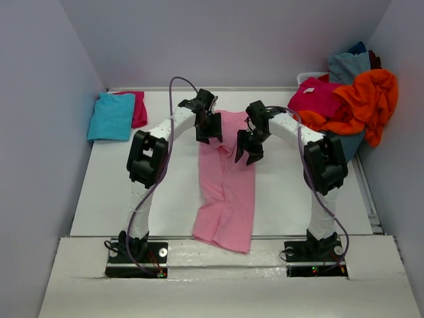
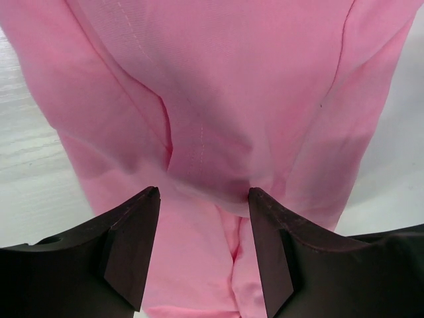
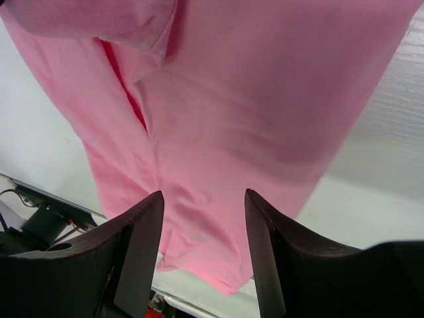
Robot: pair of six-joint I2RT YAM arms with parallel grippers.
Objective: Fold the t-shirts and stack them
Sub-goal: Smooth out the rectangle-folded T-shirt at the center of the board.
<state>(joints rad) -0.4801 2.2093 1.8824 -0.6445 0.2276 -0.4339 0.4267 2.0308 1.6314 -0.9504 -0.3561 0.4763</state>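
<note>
Cloth first: your pink t-shirt [image 1: 225, 192] lies in the middle of the table [image 1: 112, 192] as a long, narrow strip running away from the arm bases. Its near end reaches the table's front edge between the two bases, and its far end sits between the two wrists. Near the far end the cloth bunches into a small ridge just beside your right claw [image 1: 246, 156].

Your left claw [image 1: 209, 138] hangs over the far left part of the strip. In its wrist view the left claw [image 2: 204, 192] has its jaws spread, with nothing pinched between them, and the pink t-shirt [image 2: 232, 99] fills the view beyond, with a crease running down it.

Your right claw [image 3: 204, 193] is likewise released, jaws apart and nothing caught in them. The pink t-shirt [image 3: 265, 99] shows past the tips, one flap lapped over the body along its left side. Whether either claw's tips touch the cloth, you cannot tell from these views.

At the far left a folded turquoise t-shirt [image 1: 111, 116] lies on top of a magenta t-shirt [image 1: 138, 109], well apart from the pink one. At the far right corner sits a loose heap: a second magenta t-shirt [image 1: 318, 98], an orange t-shirt [image 1: 368, 99] draped beside it, and a grey-blue t-shirt [image 1: 348, 66] behind them.
</note>
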